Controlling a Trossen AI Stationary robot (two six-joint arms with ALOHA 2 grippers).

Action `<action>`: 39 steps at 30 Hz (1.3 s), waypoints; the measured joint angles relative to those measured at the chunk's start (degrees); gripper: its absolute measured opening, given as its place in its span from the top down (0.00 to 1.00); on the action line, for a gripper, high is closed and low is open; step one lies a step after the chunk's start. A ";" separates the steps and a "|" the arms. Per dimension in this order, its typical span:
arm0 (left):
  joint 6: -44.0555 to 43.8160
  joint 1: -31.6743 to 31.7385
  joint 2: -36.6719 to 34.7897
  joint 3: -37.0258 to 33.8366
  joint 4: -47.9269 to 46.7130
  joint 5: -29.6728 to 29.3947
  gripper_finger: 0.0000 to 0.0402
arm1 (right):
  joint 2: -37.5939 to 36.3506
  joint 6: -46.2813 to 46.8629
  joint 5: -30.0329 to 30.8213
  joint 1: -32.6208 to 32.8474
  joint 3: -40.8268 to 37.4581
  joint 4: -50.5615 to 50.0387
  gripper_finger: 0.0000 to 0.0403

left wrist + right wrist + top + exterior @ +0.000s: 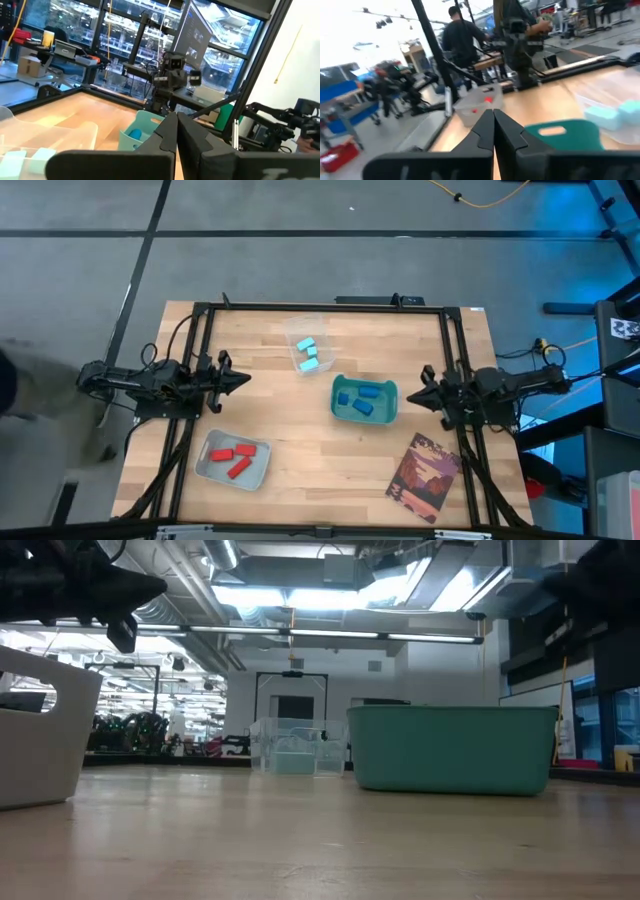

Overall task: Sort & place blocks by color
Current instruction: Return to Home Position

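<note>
The left gripper (244,379) is seen clenched, its two fingers pressed together with nothing between them. The right gripper (413,393) is likewise clenched on nothing. Both are held above the table (300,490), at its left and right edges, pointed inward toward each other and well apart from every container.

Between them, three cyan blocks (308,352) are found in the clear tray (291,325) toward the far edge. Three blue blocks (360,398) are kept in the teal bin (337,412), nearer the right gripper. Three red blocks (233,458) are laid in the grey tray (205,470), near the front on the left. A picture card (424,477) is laid flat at the front right corner.

The table is of pale wood and is bounded by a black frame (320,307). Grey floor (300,260) crossed by dark lines is seen beyond it, with a yellow cable (480,200) at the top. From table height, a ceiling of pipes and bright lamps is shown.

From that low camera the blue and red blocks are hidden by the container walls, and the grey tray is cut off at the left edge. A person (457,35) in dark clothes is seen from behind past the right gripper. A blurred figure at the left edge of the overhead picture cannot be made out.
</note>
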 joint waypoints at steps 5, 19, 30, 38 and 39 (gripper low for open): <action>0.00 0.00 0.00 0.00 -0.01 -0.01 0.99 | 0.31 -1.86 0.69 -2.19 -3.81 0.32 1.00; 0.00 0.00 0.00 0.00 -0.44 -0.05 0.98 | 0.51 -9.73 -1.72 -3.92 -3.70 0.11 0.94; 0.00 0.00 0.00 0.00 -0.44 0.00 0.99 | 0.51 -9.73 -1.72 -3.90 -3.70 0.07 0.93; 0.00 0.00 0.00 0.00 -0.44 0.02 1.00 | 0.51 -9.66 -1.69 -3.90 -3.70 0.03 0.93; 0.00 0.00 0.00 0.00 -0.44 0.02 1.00 | 0.51 -9.69 -1.69 -3.90 -3.70 0.03 0.93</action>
